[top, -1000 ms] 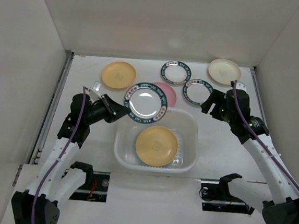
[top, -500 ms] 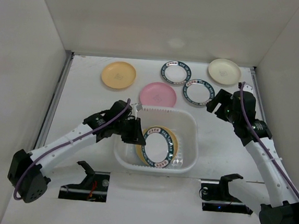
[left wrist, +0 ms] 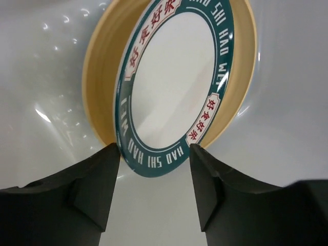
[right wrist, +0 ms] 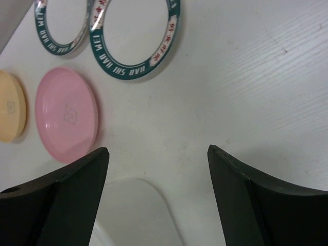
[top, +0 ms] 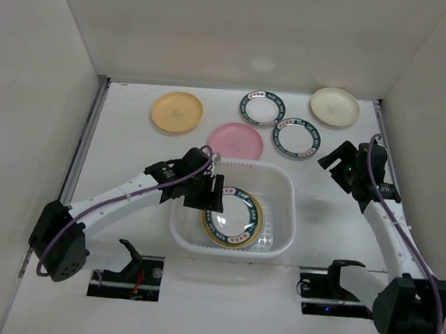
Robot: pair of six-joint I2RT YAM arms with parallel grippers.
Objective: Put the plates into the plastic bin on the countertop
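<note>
The plastic bin [top: 286, 190] holds a yellow-orange plate [top: 205, 226] with a green-rimmed white plate [top: 236, 215] lying on it. My left gripper [top: 210, 199] reaches into the bin's left side. In the left wrist view its jaws [left wrist: 154, 149] stand open, with the green-rimmed plate's [left wrist: 174, 87] near edge just between the tips, unpinched, on the yellow-orange plate [left wrist: 100, 97]. My right gripper [top: 328, 158] hovers open over bare countertop [right wrist: 246, 77] right of the bin. On the countertop lie a pink plate [top: 236, 139], two green-rimmed plates [top: 262, 107] [top: 297, 137], a yellow-orange plate [top: 176, 111] and a cream plate [top: 334, 106].
White walls close in the countertop at left, back and right. The right wrist view shows the pink plate [right wrist: 66, 115], a green-rimmed plate [right wrist: 134, 36] and the bin's corner [right wrist: 133, 210] below my open right gripper [right wrist: 158, 151].
My left gripper carried the green-rimmed plate from above the bin's far-left rim down onto the yellow-orange plate, then opened. My right arm drew back toward the right.
</note>
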